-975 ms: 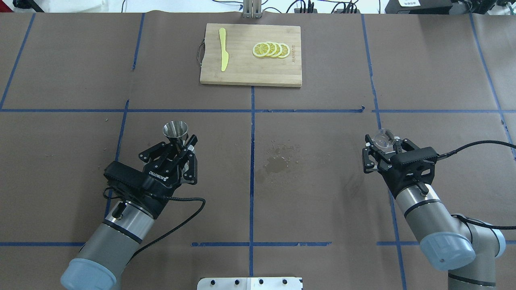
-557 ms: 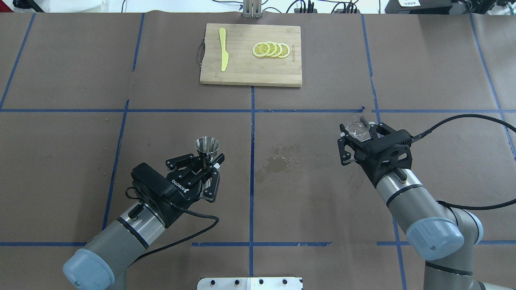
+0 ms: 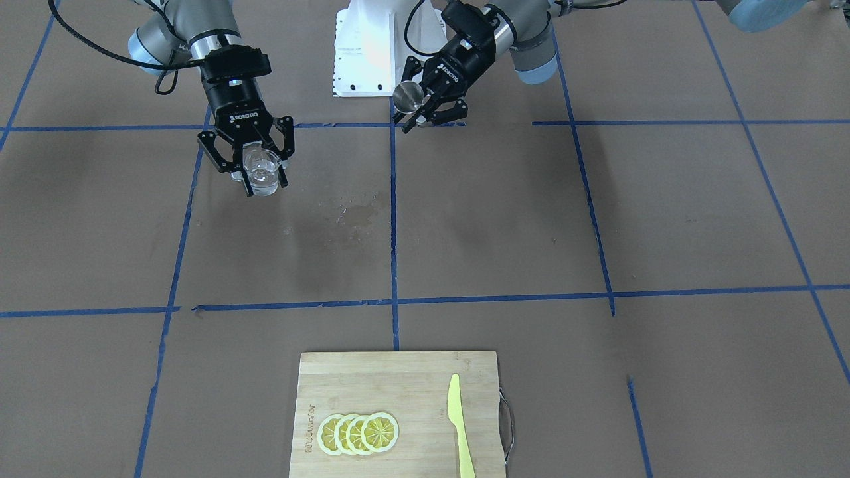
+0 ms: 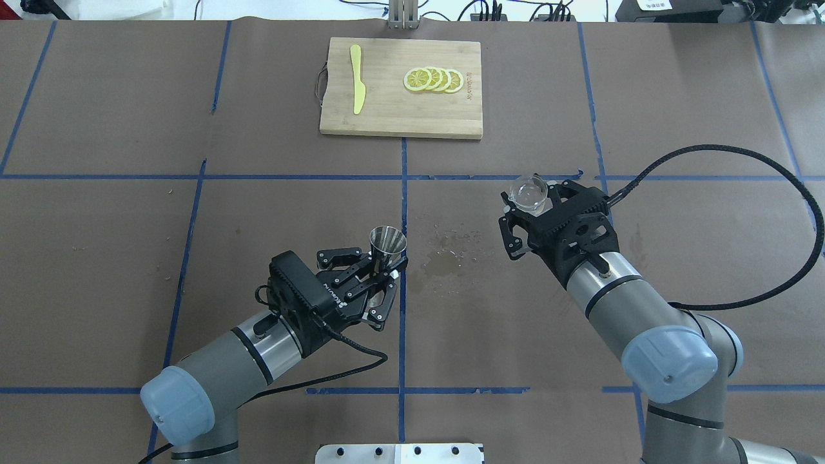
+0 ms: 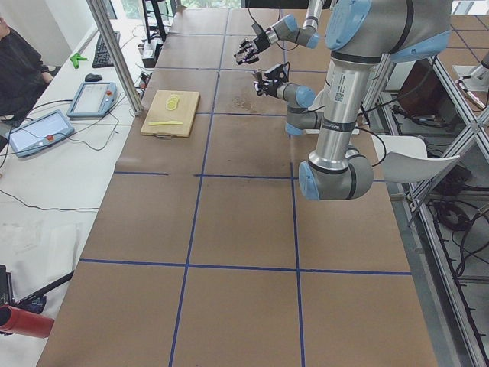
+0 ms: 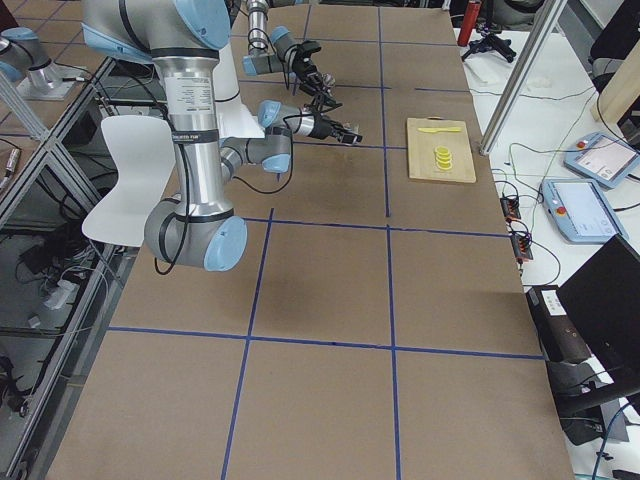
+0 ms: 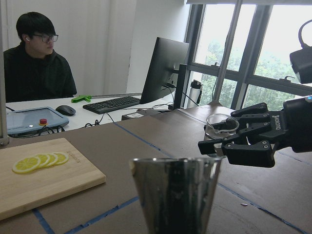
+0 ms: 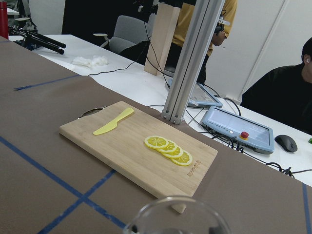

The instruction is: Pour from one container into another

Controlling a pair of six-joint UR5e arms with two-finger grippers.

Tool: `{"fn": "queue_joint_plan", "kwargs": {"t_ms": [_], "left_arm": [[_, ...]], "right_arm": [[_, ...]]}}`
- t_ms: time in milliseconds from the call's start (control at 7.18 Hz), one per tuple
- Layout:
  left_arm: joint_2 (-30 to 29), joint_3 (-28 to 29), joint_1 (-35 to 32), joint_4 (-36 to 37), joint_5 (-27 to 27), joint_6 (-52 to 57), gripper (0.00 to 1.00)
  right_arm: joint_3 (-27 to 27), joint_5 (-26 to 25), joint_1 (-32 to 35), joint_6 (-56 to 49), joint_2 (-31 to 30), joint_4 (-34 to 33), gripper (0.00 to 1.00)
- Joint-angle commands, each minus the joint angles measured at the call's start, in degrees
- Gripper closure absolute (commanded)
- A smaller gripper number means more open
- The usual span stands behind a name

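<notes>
A small steel measuring cup [image 4: 387, 242] [image 3: 407, 97] [image 7: 174, 194] stands upright in the air, with my left gripper [image 4: 376, 270] [image 3: 425, 106] shut on its lower part, just left of the table's centre line. A clear glass [image 4: 529, 192] [image 3: 260, 170] [image 8: 178, 215] is held upright off the table by my right gripper [image 4: 530, 206] [image 3: 259, 174], shut on it, right of the centre line. The two vessels are apart, a wet stain [image 4: 443, 259] on the paper lying between them. From the left wrist, the right gripper [image 7: 246, 141] and glass [image 7: 219, 124] show ahead.
A wooden cutting board [image 4: 401, 125] [image 3: 412, 372] lies at the far middle of the table, bearing a yellow plastic knife [image 4: 356, 78] and several lemon slices [image 4: 433, 79]. Blue tape lines grid the brown paper. Operators, monitors and tablets sit beyond the table's far edge.
Both arms moved toward the table's centre line: the left gripper carried the steel cup right, and the right gripper carried the glass left and slightly farther away.
</notes>
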Motion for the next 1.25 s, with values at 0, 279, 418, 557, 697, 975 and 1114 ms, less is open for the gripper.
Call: {"fn": "queue_joint_plan", "kwargs": {"t_ms": [0,279,418,557,697,975,1114], "left_arm": [[-1.24,4.30,-0.30,-2.37,0.18,0.18,1.00],[-4.92,10.87,-0.21,-5.27,4.03,-0.26,1.00],[-4.94,11.52,-0.21,-5.73,3.70,0.09,1.00],[-5.11,11.70,-0.56,-5.73,3.09,0.26,1.00],[-5.20,11.87,-0.74,-5.64,3.00,0.88,1.00],[-6.60,11.96,-0.82,-5.64,3.08,3.51,1.00],[-7.13,12.14,-1.43,-5.30,2.91,3.87,1.00]], "right_arm": [[1.33,0.32,0.00,-1.84,0.89,-0.91,1.00],[2.03,0.14,0.08,-2.90,2.82,-1.00,1.00],[2.21,0.14,0.08,-3.16,2.91,-1.00,1.00],[2.13,0.14,0.08,-5.25,2.91,-1.09,1.00],[2.21,0.05,0.17,-7.10,3.00,-1.09,1.00],[2.21,0.40,0.17,-9.12,2.92,-1.09,1.00],[2.47,0.40,0.17,-11.32,2.91,-1.09,1.00]]}}
